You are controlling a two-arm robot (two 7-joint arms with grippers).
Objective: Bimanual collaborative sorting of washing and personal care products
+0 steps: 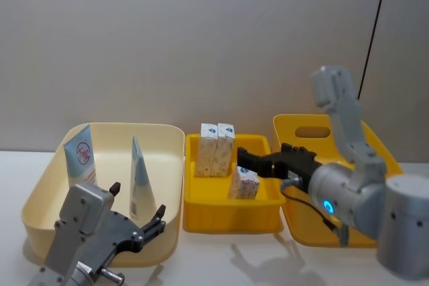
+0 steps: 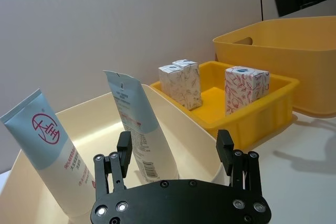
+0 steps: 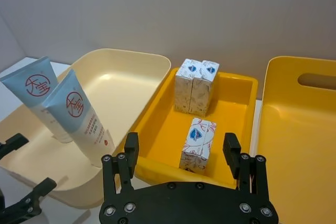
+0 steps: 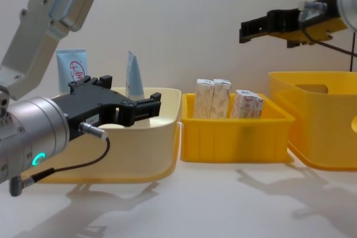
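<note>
- While the two tall squeeze tubes (image 1: 79, 155), light blue above and white below, stand in the cream plastic bin (image 1: 120, 126), the left gripper (image 1: 139, 200) hovers at its near rim, fingers spread wide, holding nothing
- Three small white cartons (image 1: 216, 150) with a tan-orange pattern stand in the yellow plastic tray (image 1: 228, 220): two touching at the back, one alone nearer
- The right gripper (image 1: 242, 161) hangs above the tray's right side, fingers spread, empty

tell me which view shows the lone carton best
Right wrist view: the lone carton shows nearly whole. Head view has it farther off; left wrist and chest views hide its base behind the tray wall.
</note>
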